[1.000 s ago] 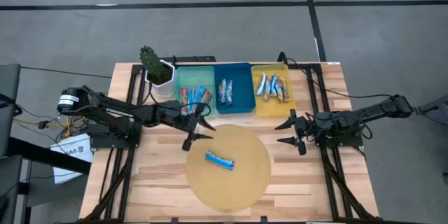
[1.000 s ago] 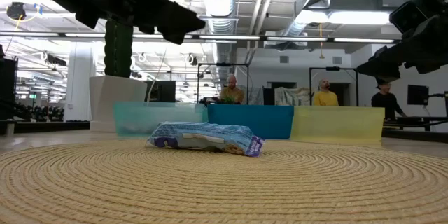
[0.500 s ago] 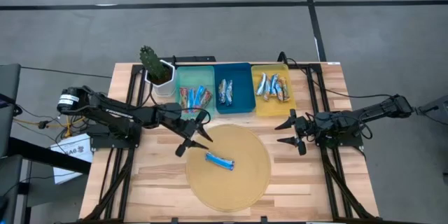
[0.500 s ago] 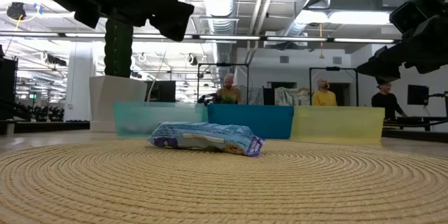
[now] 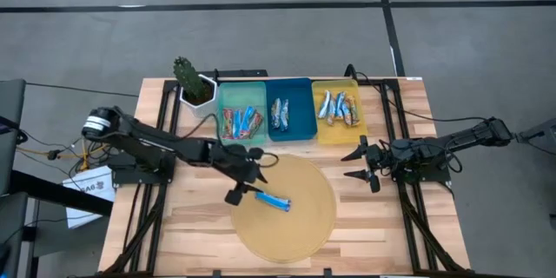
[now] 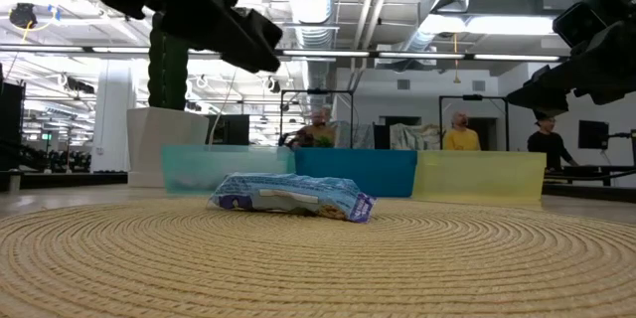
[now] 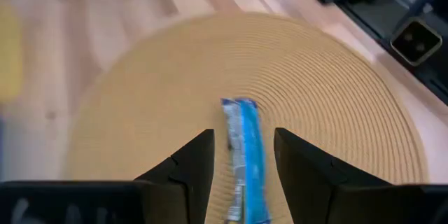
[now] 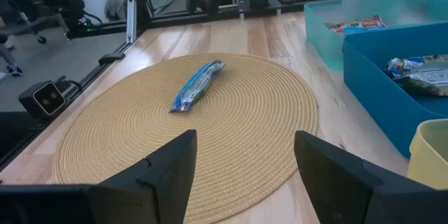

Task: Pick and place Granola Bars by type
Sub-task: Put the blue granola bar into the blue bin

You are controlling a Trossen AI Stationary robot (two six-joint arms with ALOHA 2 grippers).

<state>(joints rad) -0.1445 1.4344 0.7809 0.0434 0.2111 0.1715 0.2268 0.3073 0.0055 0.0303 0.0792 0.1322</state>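
No writing on the blue granola bar is readable to you. Your left gripper hangs spread and empty above it on the woven mat; your right gripper waits beside the mat, partly spread, holding nothing.

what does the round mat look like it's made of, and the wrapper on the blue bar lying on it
Round mat: probably woven straw or rope, matte tan, coiled in concentric rings. Blue bar: wrapper looks like thin glossy plastic or foil film, crinkled, with crimped ends.

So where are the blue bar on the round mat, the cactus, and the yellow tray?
blue bar (image 5: 273, 200): high view, middle of wrapper.
cactus (image 5: 186, 74): high view, green top.
yellow tray (image 5: 335, 132): high view, bare near rim.
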